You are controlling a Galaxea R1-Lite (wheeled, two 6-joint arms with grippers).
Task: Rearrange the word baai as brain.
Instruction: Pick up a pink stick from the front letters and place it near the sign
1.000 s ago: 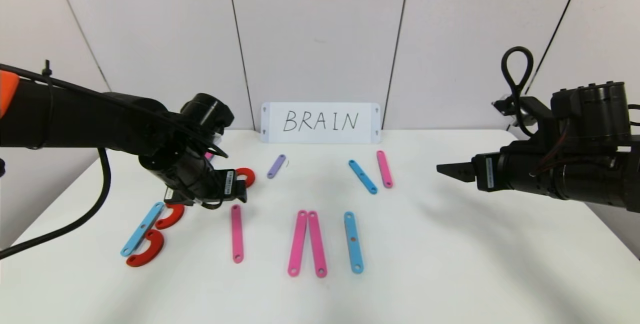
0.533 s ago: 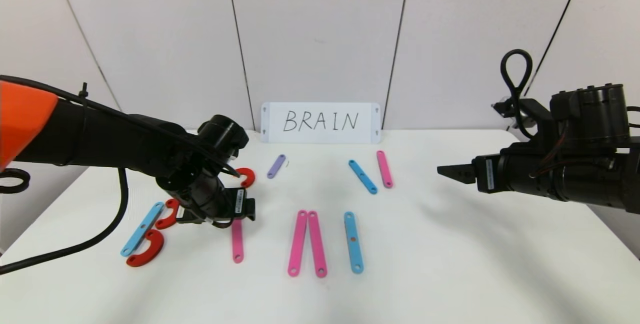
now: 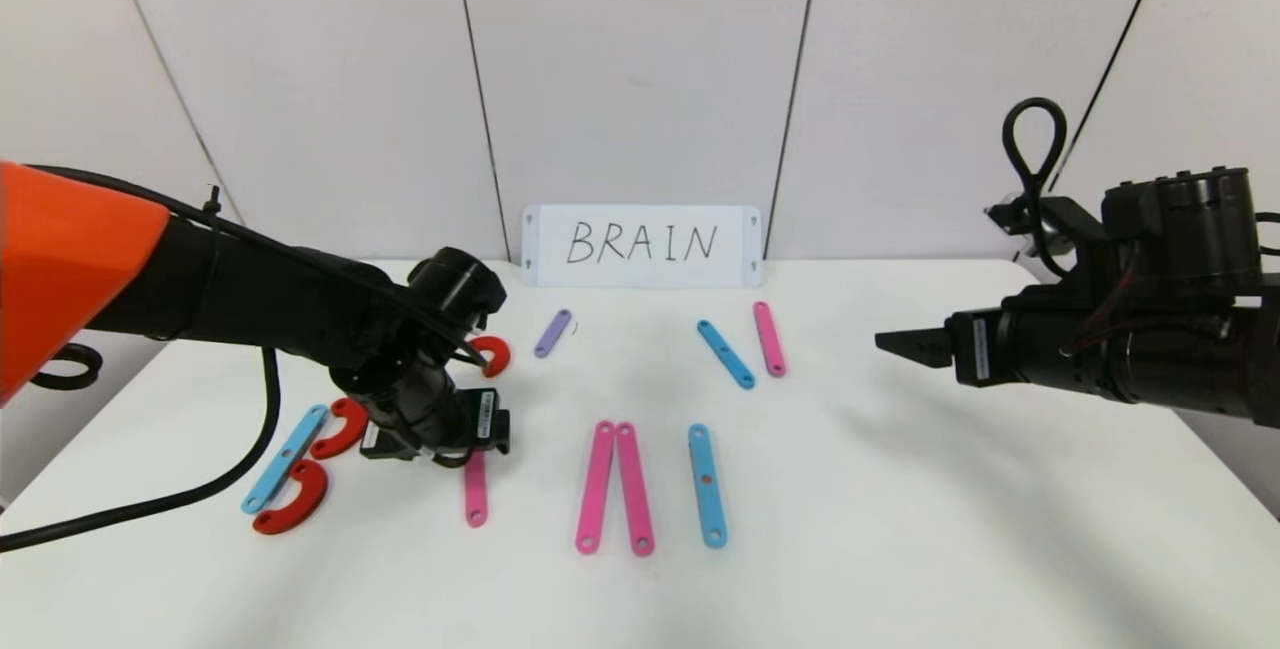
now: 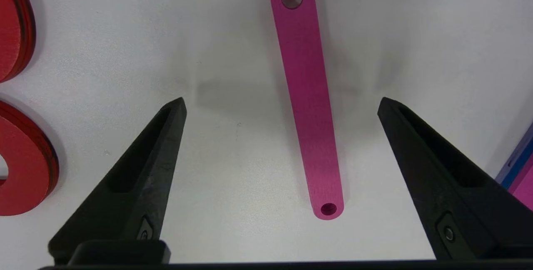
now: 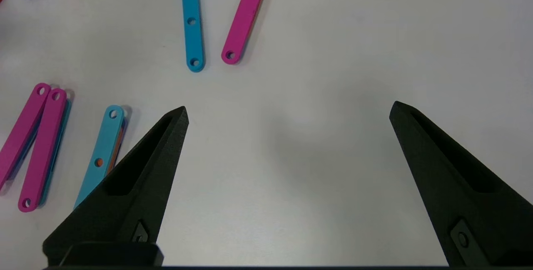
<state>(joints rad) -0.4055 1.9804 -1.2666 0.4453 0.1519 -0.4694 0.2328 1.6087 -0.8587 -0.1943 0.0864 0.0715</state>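
Observation:
The word lies as flat pieces on the white table (image 3: 900, 529). At the left are a blue strip (image 3: 285, 457) and two red arcs (image 3: 340, 429). A third red arc (image 3: 492, 354) lies behind my left arm. My left gripper (image 3: 480, 434) hangs low over the far end of a lone pink strip (image 3: 475, 499). In the left wrist view this pink strip (image 4: 308, 95) lies lengthwise between the open fingers (image 4: 158, 153), touching neither; the left gripper (image 4: 281, 101) holds nothing. My right gripper (image 3: 900, 342) hovers open and empty at the right, and in its own view the right gripper (image 5: 289, 107) is over bare table.
Two pink strips (image 3: 615, 487) lie side by side at centre front, with a blue strip (image 3: 706, 484) to their right. Farther back are a short purple strip (image 3: 552, 332), a blue strip (image 3: 725, 354) and a pink strip (image 3: 768, 337). A white "BRAIN" card (image 3: 641, 245) leans on the wall.
My left arm has swung forward and down, from beside the rear red arc to over the far end of the lone pink strip. The right arm has stayed still.

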